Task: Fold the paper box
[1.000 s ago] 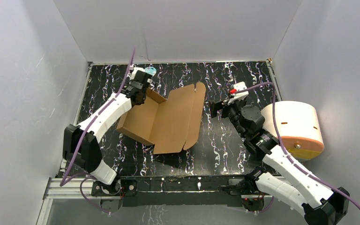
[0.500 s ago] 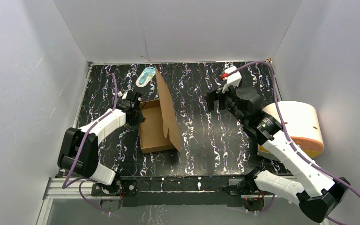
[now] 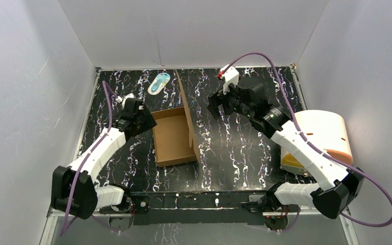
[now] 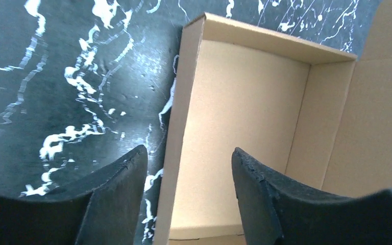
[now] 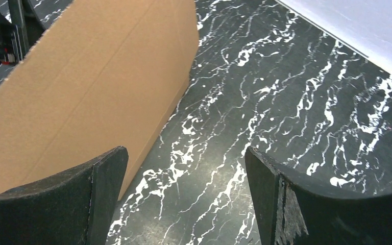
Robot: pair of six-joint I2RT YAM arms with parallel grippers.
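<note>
Paper box [image 3: 173, 140] laid on the surface [image 3: 235, 153], left wall framed between the parted left jaws, upright lid left of the wide-spread right jaws, nothing clamped.

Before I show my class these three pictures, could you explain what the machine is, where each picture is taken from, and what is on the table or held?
These are two robot arms bolted at the near edge of a black marbled table. The wide picture looks down from above on the left arm and right arm. The other two come from a camera on each wrist; the dark shapes at the bottom are that arm's own jaws. A brown paper box sits half folded, one flap standing up. Behind it lies a small white-and-blue oval item; at the right, a cream cylinder with an orange base. Both pairs of jaws are open, holding nothing.
</note>
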